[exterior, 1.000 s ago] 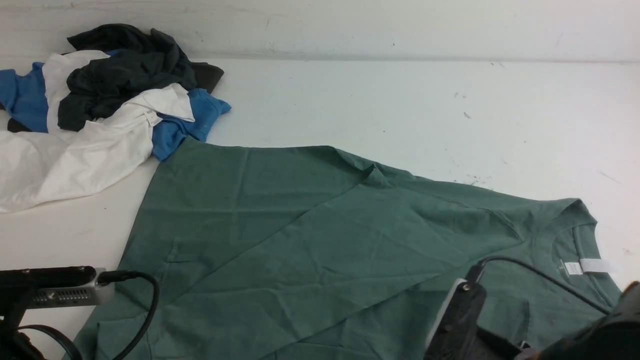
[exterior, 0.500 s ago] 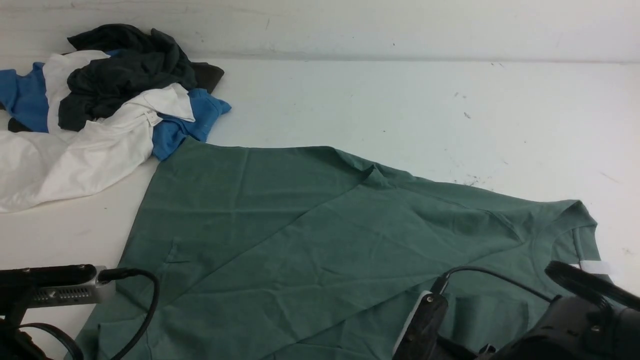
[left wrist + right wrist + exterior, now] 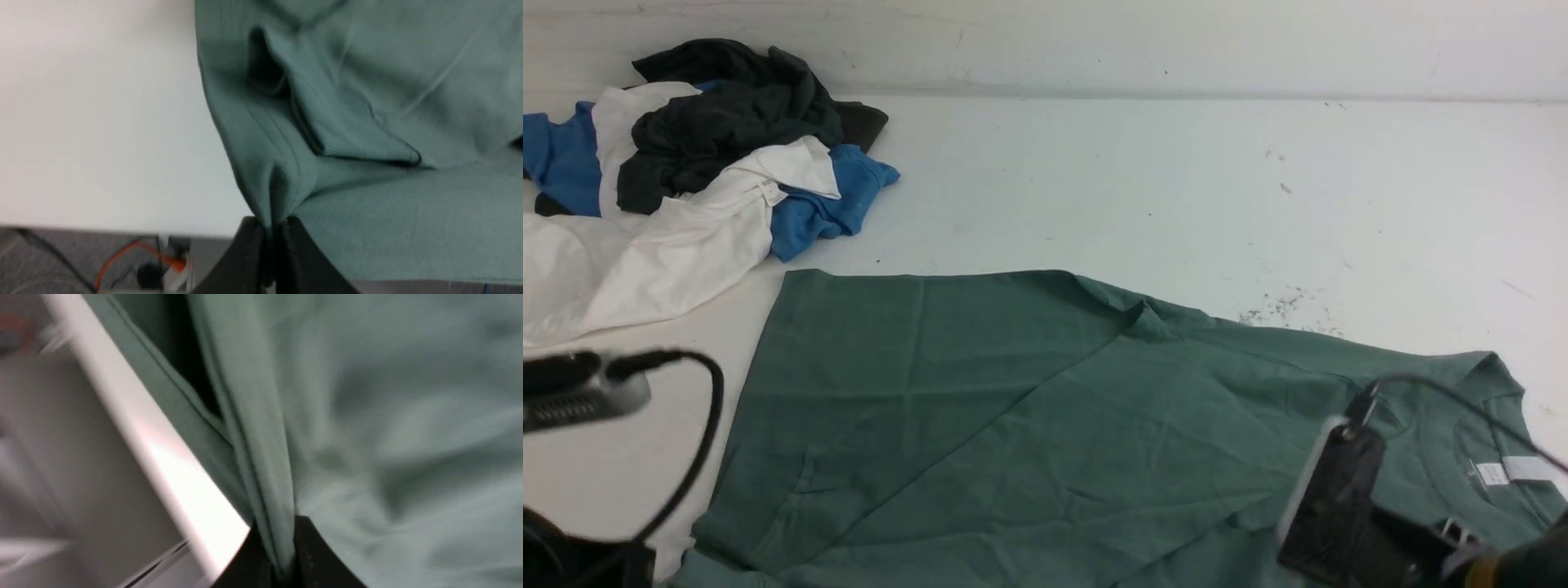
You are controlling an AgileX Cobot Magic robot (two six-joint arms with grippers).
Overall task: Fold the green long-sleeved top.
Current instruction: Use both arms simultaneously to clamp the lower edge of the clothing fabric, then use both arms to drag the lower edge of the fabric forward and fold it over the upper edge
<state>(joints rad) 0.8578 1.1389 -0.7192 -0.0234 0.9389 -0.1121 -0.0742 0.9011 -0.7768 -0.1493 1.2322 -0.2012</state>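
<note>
The green long-sleeved top (image 3: 1045, 425) lies spread on the white table (image 3: 1176, 180), front side up, hem to the left and neck with its white label (image 3: 1515, 471) at the right. One sleeve lies folded diagonally across the body. The chest logo is hidden. My left gripper (image 3: 273, 232) is shut on a bunched hem corner of the top (image 3: 367, 122) at the table's near edge. My right gripper (image 3: 282, 547) is shut on a pinched fold of the top (image 3: 388, 437) near the neck end. In the front view only the arms' wrists show, the left (image 3: 572, 396) and the right (image 3: 1347, 514).
A pile of blue, white and dark charcoal garments (image 3: 686, 180) lies at the table's back left, just beyond the top's far hem corner. The table's near edge (image 3: 102, 228) shows in the left wrist view, with an orange cable (image 3: 135, 253) on the floor below.
The top has slid toward me, its far edge now clear of the blue garment. My left wrist has risen and my right wrist has moved right and up; both views blur with motion.
</note>
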